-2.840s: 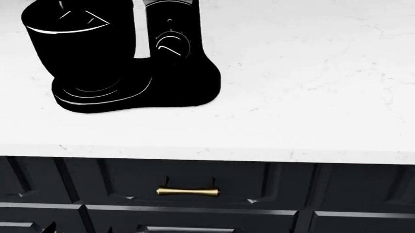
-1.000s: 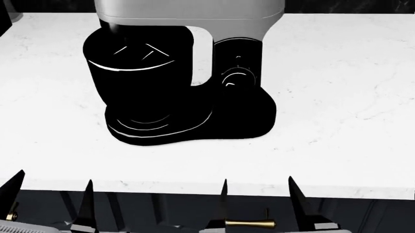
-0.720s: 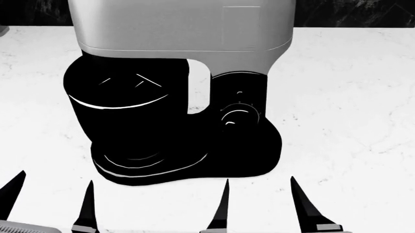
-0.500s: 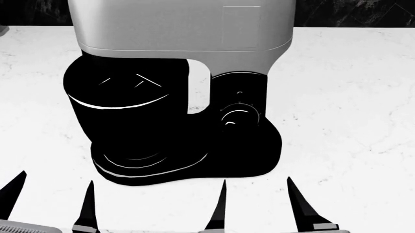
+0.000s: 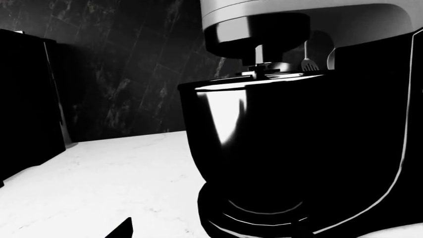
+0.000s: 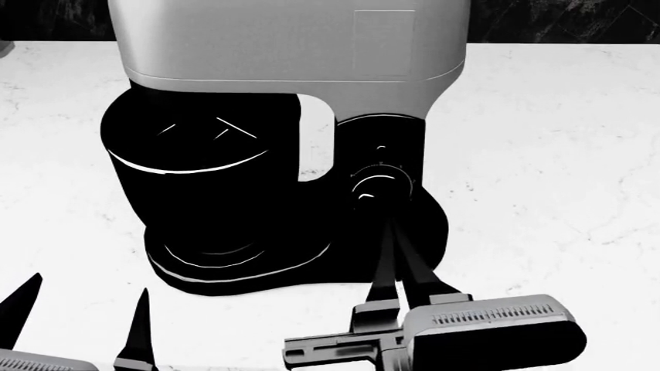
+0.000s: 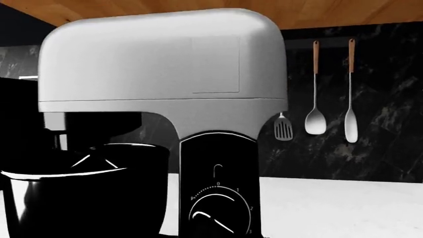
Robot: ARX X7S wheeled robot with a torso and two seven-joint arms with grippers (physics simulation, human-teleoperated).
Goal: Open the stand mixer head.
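Your right hand [image 6: 397,259] has swung in, fingers narrowed, toward the dial [image 6: 373,188]; left hand [image 6: 77,317] waits wide. You're approaching: next, raise it under the stand mixer head [image 6: 289,46] above.

The stand mixer head [image 6: 289,42] is a broad, matte silver-grey block with rounded edges, marked on its side by a faint rectangular panel outline (clearest in the right wrist view [image 7: 162,62]). It sits lowered and level, closed over the black bowl [image 6: 201,178] and joined at one end to the black column [image 6: 379,166]. From below, a round hub [image 5: 256,30] on its underside points down into the bowl.
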